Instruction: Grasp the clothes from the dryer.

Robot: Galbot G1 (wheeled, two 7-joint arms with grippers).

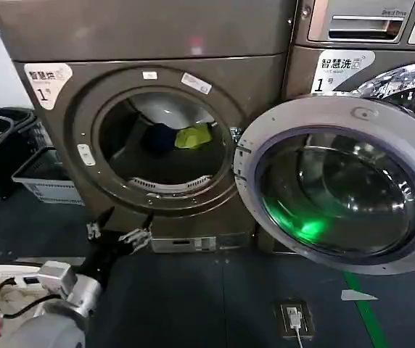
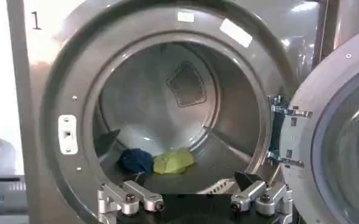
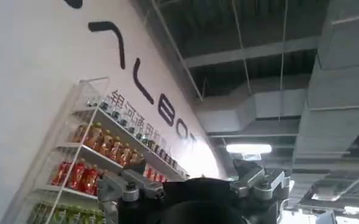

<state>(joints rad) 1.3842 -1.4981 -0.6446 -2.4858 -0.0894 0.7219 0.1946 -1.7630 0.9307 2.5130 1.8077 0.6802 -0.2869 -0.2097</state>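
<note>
Dryer (image 1: 265, 72) brushed metal; door (image 1: 342, 185) glossy glass; clothes (image 2: 158, 162) soft cloth.

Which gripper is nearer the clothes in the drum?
Left. The left gripper hangs open just below the dryer porthole, facing the clothes; the right gripper points at the ceiling.

The dryer (image 1: 149, 116) is bronze-grey metal, with a silver rim on its open glass door (image 1: 338, 188), which shows a green reflection. Inside lie the clothes: one yellow-green bundle (image 1: 193, 135) and one dark navy bundle (image 1: 162, 136). The floor (image 1: 215, 304) is dark grey with a green stripe (image 1: 367, 312).
</note>
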